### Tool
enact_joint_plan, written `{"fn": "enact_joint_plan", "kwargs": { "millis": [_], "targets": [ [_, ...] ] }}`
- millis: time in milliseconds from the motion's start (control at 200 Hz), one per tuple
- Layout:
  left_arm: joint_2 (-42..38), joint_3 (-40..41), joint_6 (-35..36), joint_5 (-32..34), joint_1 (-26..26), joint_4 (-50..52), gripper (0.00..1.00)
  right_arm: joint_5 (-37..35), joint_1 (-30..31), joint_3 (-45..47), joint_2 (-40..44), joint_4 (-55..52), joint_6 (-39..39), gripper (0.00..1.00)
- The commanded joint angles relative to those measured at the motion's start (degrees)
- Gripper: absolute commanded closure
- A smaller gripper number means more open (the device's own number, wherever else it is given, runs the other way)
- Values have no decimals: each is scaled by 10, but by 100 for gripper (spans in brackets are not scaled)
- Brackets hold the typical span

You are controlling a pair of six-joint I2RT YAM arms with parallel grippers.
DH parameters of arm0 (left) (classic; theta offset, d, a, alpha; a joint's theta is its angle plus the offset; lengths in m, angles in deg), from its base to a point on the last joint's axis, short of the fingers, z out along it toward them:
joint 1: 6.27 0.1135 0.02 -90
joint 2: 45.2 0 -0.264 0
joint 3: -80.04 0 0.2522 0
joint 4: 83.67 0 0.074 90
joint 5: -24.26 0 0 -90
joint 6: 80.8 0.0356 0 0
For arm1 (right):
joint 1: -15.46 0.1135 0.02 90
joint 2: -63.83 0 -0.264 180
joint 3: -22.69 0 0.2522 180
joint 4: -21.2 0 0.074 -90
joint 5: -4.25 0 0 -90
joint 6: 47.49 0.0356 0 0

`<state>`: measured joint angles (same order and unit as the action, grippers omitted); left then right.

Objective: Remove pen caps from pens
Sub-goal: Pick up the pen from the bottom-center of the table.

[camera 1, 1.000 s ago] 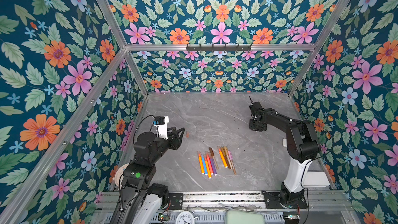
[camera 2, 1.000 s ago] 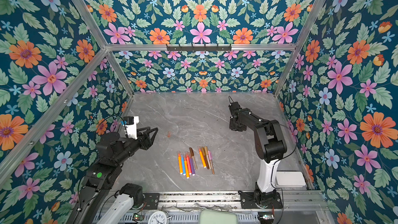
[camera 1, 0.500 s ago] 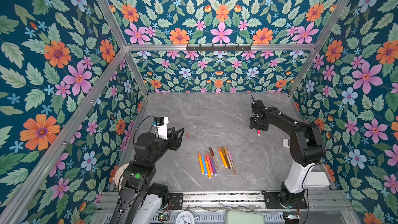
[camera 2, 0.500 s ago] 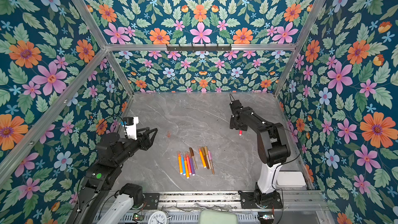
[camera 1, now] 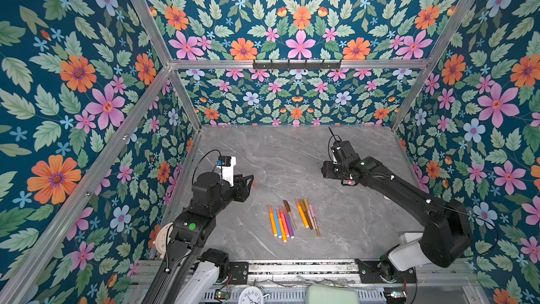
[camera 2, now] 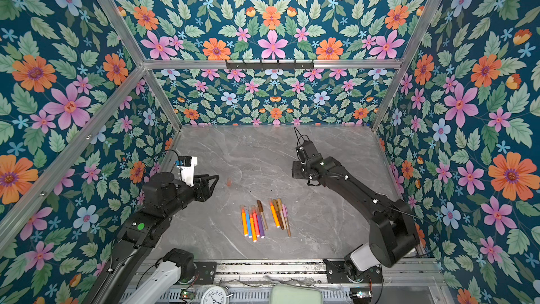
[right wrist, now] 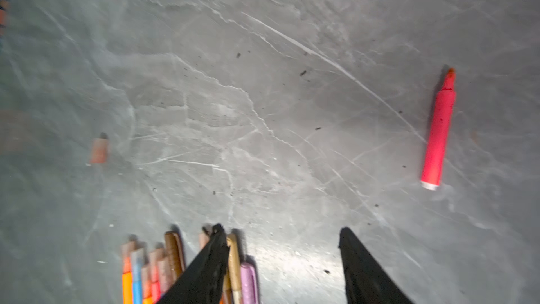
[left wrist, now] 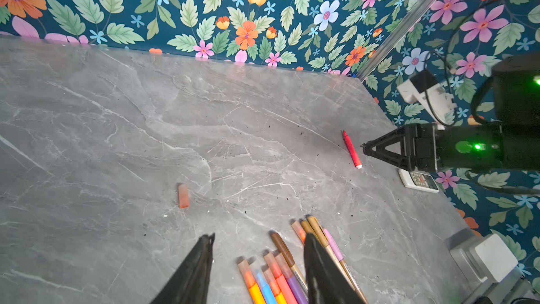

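Now, at the left, the left gripper [left wrist: 260, 236] hangs with jaws apart and empty, and a loose orange-red cap [left wrist: 183, 195] lies just right of its tips. Further right and nearer, the capped pens [camera 1: 292, 217] lie in a row, long axes running near to far, caps at the far ends. Right of them and farther back, the right gripper [right wrist: 282, 231] is also parted and empty, with an uncapped red pen [right wrist: 438, 130] beside it. Either arm looks about equally close to the row.

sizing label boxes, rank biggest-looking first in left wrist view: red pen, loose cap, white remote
1. white remote, broadest (top edge may be hidden)
2. red pen, similar length, thinner
3. loose cap, smallest
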<state>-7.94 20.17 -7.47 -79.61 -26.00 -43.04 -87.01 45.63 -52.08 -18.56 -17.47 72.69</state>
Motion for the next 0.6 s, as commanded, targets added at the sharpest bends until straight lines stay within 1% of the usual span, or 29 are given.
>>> {"fn": "enact_joint_plan", "kwargs": {
  "millis": [0,35,85,145,220,270,375,510,595],
  "targets": [
    [-6,-9,-8,19,0,21,47,106,11,111,38,211,74,40],
    [-11,-6,-7,31,0,26,47,108,18,148,50,255,77,40],
    [-21,4,-5,54,0,27,47,105,29,187,63,290,77,40],
    [-38,18,-4,72,0,16,46,124,38,213,87,319,61,40],
    [-50,24,-5,82,0,5,45,116,52,252,116,358,52,40],
    [-50,27,-6,91,0,-2,45,125,54,278,127,389,54,40],
    [-40,19,-7,109,0,15,47,134,54,313,158,399,55,40],
    [-51,22,-9,128,0,14,47,148,54,385,210,476,75,35],
    [-50,23,-11,139,0,14,47,158,54,400,221,488,77,35]
  ]
}}
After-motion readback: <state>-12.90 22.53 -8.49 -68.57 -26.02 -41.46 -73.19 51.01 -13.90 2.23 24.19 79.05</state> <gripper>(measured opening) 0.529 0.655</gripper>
